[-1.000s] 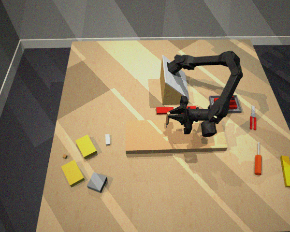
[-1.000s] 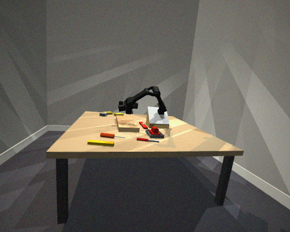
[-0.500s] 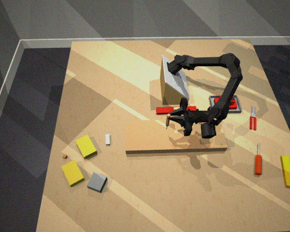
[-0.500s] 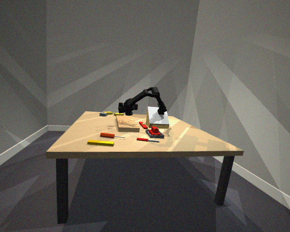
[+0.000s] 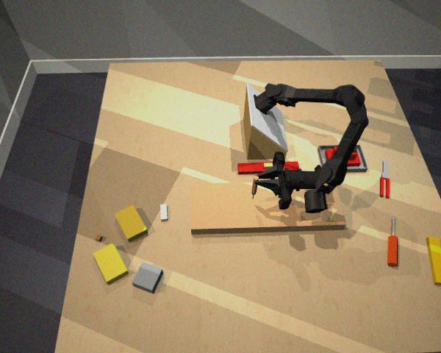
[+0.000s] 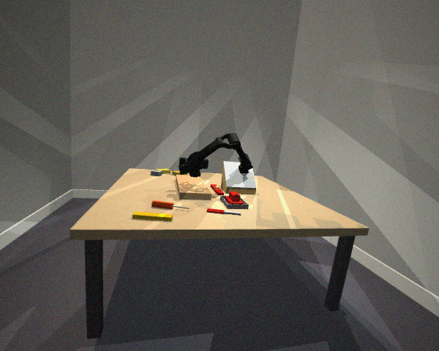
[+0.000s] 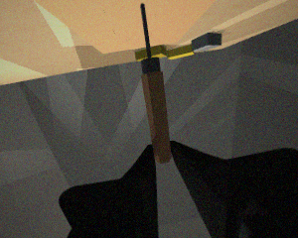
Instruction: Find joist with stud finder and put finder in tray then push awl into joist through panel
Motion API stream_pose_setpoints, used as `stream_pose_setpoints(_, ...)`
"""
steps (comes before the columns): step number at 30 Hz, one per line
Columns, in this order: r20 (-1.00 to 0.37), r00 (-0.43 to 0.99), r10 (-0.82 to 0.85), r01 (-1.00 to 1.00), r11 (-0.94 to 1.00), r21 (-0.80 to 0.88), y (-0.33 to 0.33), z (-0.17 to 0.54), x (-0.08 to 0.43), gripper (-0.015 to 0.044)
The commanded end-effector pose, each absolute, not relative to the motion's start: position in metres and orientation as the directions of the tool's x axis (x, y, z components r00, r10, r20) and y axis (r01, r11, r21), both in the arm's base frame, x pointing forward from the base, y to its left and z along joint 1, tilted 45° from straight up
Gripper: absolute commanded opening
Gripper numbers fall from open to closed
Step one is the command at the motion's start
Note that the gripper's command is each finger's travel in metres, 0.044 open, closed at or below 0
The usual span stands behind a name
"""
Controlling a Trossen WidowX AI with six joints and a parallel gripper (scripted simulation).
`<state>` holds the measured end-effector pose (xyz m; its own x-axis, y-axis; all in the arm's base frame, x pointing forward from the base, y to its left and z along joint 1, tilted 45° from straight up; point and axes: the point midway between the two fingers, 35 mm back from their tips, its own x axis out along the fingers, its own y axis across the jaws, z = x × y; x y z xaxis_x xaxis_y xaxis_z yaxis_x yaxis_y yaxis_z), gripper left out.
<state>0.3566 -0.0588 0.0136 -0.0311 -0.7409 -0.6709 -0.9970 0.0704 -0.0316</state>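
My gripper (image 5: 256, 179) (image 7: 161, 147) is shut on the awl (image 5: 254, 185) (image 7: 156, 111) by the end of its brown wooden handle. In the top view the awl's dark tip points down over the floor panel (image 5: 217, 212) (image 6: 194, 196), a pale wooden board, near its back edge. How far the tip is above the panel is hard to tell; no contact is visible. The red stud finder (image 5: 353, 159) (image 6: 233, 197) sits in the grey tray (image 5: 364, 163) (image 6: 246, 206), partly hidden by the arm in the top view. No joist and no hole can be made out.
A red level (image 5: 249, 168) (image 6: 216, 189) lies behind the panel, before a white-topped wedge (image 5: 268, 127) (image 6: 238, 177). Pliers (image 5: 384, 186), a screwdriver (image 5: 392, 251) and a yellow bar (image 5: 436, 262) lie right. Yellow blocks (image 5: 131, 223) (image 5: 110, 263), a grey block (image 5: 148, 277) and a white piece (image 5: 163, 212) lie left.
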Motion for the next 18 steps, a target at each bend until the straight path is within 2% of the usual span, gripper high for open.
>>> stream_pose_setpoints(1, -0.671, -0.034, -0.741, -0.997, 0.072, -0.029, -0.055, 0.009, 0.357, 0.0)
stream_pose_setpoints(18, -0.672, -0.034, -0.74, -0.997, 0.072, -0.029, -0.04, -0.005, 0.358, 0.0)
